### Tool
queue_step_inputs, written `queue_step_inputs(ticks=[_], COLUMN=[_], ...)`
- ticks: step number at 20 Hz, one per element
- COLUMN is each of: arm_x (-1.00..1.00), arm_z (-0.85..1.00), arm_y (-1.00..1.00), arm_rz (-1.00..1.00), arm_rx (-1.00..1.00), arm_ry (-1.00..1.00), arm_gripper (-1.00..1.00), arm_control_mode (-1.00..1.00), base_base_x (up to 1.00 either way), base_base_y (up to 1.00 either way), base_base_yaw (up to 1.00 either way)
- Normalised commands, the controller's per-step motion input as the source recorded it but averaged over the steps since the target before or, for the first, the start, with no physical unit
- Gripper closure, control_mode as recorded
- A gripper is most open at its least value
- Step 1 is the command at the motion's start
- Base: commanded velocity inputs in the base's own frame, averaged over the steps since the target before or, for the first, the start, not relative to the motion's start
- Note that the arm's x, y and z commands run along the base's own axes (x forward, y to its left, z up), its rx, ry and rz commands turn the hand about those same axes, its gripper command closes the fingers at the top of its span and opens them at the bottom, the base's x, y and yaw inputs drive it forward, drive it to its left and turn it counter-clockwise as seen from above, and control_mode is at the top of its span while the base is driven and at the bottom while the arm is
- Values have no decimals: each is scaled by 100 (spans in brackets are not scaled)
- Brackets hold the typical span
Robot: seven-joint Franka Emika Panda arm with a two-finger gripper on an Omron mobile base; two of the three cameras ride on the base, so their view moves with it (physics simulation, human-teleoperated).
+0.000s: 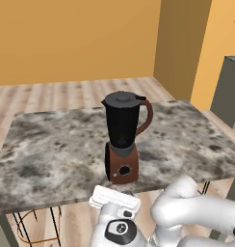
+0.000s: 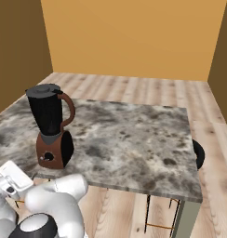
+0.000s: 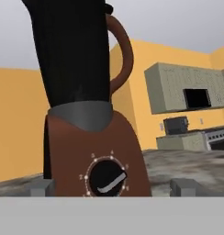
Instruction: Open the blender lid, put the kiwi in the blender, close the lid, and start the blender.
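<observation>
The blender (image 1: 122, 140) stands near the front edge of the marble table (image 1: 52, 149), and its black jar (image 2: 46, 114) sits on the reddish-brown base. On top of the jar rests the blender lid (image 1: 123, 99), seen again as the blender lid (image 2: 43, 89) from the right. My gripper (image 3: 113, 187) is open just in front of the base, level with the round black dial (image 3: 106, 177), and its fingertips (image 3: 40, 187) stand wide to either side with nothing between them. The white hand (image 1: 114, 200) hangs at the table's edge. The kiwi is out of view.
The table top (image 2: 134, 139) stretches bare to the right of the blender. Black stools (image 2: 197, 153) stand under its sides. Wooden floor and orange walls surround it, with grey cabinets (image 3: 182, 87) in the distance.
</observation>
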Motion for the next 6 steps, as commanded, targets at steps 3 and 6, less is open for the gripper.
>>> queue_step_inputs(ticks=[3,6], arm_x=[-35,-20], arm_z=[68,75], arm_y=[0,0], arm_rz=[0,0], arm_rx=[-1,-4], arm_ry=[-10,-8], arm_gripper=[-100,-100], arm_control_mode=[-100,-100], base_base_x=[0,0], base_base_y=[0,0], base_base_yaw=[0,0])
